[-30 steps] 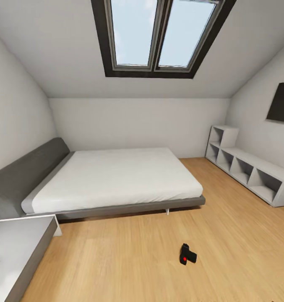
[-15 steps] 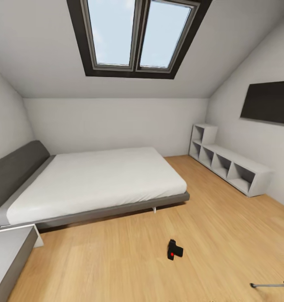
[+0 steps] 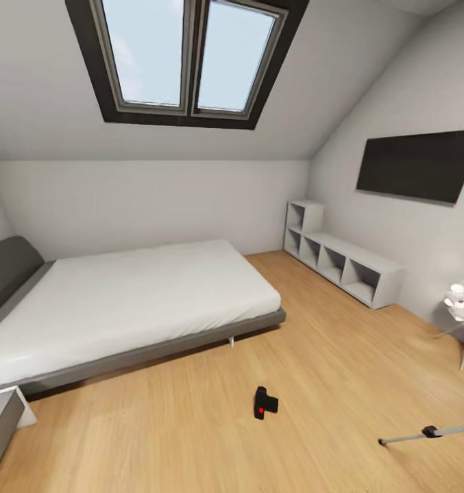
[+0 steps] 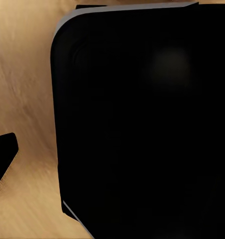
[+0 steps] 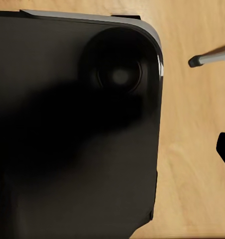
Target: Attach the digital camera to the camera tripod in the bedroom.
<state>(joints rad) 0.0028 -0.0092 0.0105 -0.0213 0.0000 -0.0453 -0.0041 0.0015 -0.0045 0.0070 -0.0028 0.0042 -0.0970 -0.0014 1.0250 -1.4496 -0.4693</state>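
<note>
The digital camera [image 3: 264, 402] lies on the wooden floor [image 3: 341, 356] just off the bed's [image 3: 122, 301] foot-end corner, apart from a camera tripod [image 3: 430, 433] leg slanting up from the floor, so neither is yet lifted. Whether either pincer is spread, I cannot tell.

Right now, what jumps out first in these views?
The big skylight in the sloped ceiling, with the white-mattressed bed beneath it at the left. Next, the small black digital camera with its red dot, lying alone on the wooden floor in front of the bed. At the lower right edge, one silver leg of the camera tripod reaches into view, apart from the camera.
</note>
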